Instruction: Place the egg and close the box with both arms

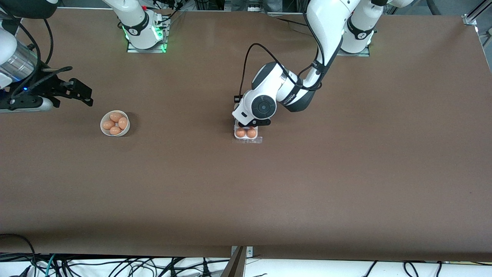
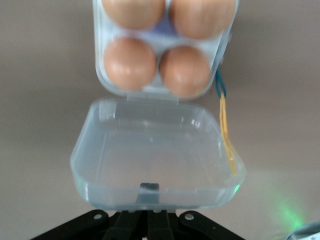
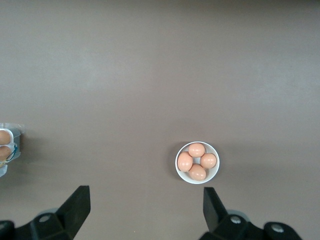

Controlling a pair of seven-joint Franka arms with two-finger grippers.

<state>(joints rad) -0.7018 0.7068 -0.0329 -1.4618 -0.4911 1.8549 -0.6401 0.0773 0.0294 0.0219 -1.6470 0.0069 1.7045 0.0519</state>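
Nearest the front edge of the tabletop (image 1: 346, 184) sits the box (image 1: 248, 134), about midway between the two ends. Its white tray holds four brown eggs (image 2: 130, 62), and its clear lid (image 2: 155, 155) lies folded open. Under the lid reaches the left pincer (image 2: 149, 220), its fingers closed together with nothing between them, just at the lid's latch edge. Toward the right arm's end stands a white bowl (image 1: 115, 123) with four more eggs in it. Over the tabletop near that bowl waits the right pincer (image 3: 145, 207), fingers spread wide and empty.
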